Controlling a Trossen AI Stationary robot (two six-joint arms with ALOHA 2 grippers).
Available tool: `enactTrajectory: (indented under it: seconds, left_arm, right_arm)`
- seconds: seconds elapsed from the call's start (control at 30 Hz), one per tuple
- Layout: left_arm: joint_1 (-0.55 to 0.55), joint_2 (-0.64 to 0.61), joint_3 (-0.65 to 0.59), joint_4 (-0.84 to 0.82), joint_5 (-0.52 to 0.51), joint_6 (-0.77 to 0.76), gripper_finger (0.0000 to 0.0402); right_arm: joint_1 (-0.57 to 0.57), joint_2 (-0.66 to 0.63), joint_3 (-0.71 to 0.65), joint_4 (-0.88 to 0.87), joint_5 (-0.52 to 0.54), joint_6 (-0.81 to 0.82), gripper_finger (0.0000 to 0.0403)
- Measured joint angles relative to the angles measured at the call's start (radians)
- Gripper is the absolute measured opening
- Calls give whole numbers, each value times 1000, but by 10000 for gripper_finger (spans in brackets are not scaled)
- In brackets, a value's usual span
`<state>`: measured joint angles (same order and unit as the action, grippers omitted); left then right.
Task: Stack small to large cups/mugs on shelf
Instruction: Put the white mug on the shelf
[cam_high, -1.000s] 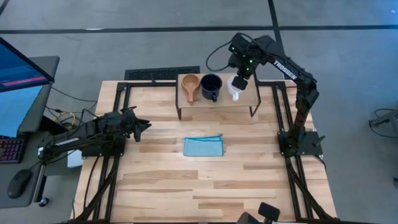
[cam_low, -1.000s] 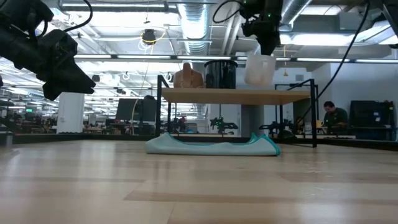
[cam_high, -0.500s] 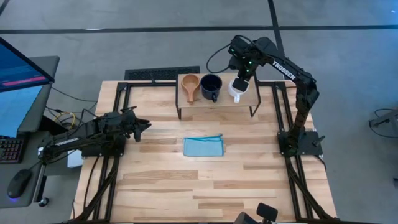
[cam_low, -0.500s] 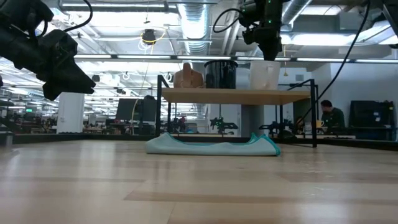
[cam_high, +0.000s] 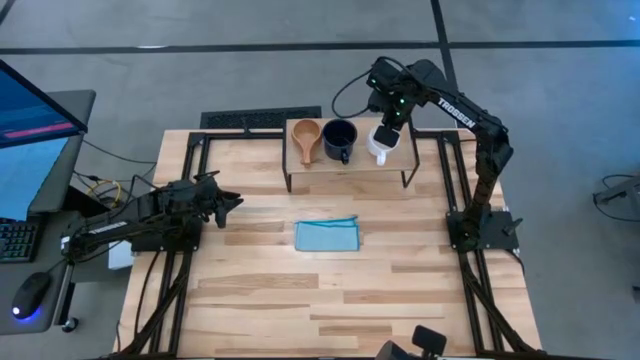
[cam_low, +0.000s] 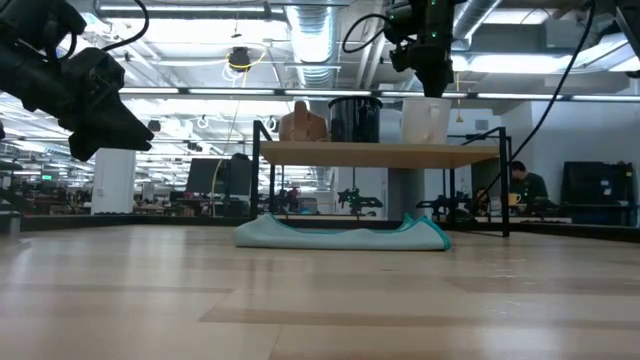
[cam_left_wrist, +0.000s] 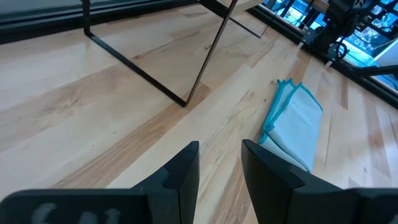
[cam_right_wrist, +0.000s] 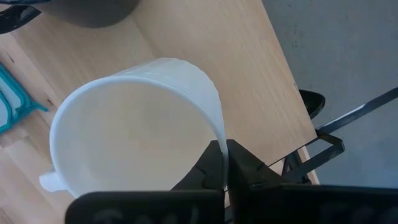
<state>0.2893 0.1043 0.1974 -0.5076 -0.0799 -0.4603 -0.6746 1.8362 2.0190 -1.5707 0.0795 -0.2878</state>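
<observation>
On the shelf (cam_high: 400, 161) at the table's far side stand, in a row from left to right, the tan wooden cup (cam_high: 306, 138), the dark navy mug (cam_high: 340, 139) and the white mug (cam_high: 381, 143). My right gripper (cam_high: 388, 128) hangs over the white mug's far side, pointing down and shut on its rim. In the low view the white mug (cam_low: 425, 120) stands upright with its base on the shelf board. My left gripper (cam_high: 232, 200) waits open above the table's left part, nothing between its fingers (cam_left_wrist: 186, 168). My right gripper pinches the white mug's rim (cam_right_wrist: 217, 140) on the side away from its handle, one finger inside the mug and one outside. The fingers (cam_right_wrist: 245, 165) come from above, pointing down. The mug stands upright, its base on the shelf.
A blue folded cloth (cam_high: 327, 236) lies on the tabletop in front of the shelf. The shelf's thin black legs (cam_left_wrist: 214, 53) stand between it and the cups. Bare wood spreads toward the table's near edge.
My right gripper has come down a little with the white mug. The mug hung tilted just above the shelf's right part a second ago; now it stands upright on the board. The grip on its rim has stayed.
</observation>
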Motion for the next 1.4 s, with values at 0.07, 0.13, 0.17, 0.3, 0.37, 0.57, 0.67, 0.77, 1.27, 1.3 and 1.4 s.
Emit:
enactTrajectory:
  seconds: [0.07,0.13,0.17,0.3,0.37,0.57,0.67,0.77,1.27,1.3,1.4]
  left_arm:
    - [0,0,0,0,0,0,109]
    - [0,0,0,0,0,0,109]
    - [0,0,0,0,0,0,109]
    - [0,0,0,0,0,1,109]
    - [0,0,0,0,0,1,109]
    - [0,0,0,0,0,1,109]
    - [0,0,0,0,1,1,109]
    - [0,0,0,0,1,1,109]
    - [0,0,0,0,3,0,109]
    - [0,0,0,0,2,0,109]
    - [0,0,0,0,3,1,109]
  right_arm:
    - [0,0,0,0,5,0,24]
    - [0,0,-1,-1,27,0,32]
    - [1,0,-1,-1,35,0,35]
    - [10,0,-1,0,57,-6,40]
    - [15,0,-1,2,58,-16,40]
    - [25,1,-1,31,57,-19,41]
    - [26,1,-1,45,58,-19,42]
    - [26,2,-1,49,57,-19,42]
    - [67,105,6,35,195,-35,70]
    - [67,105,5,34,195,-34,73]
    - [66,97,4,33,194,-20,79]
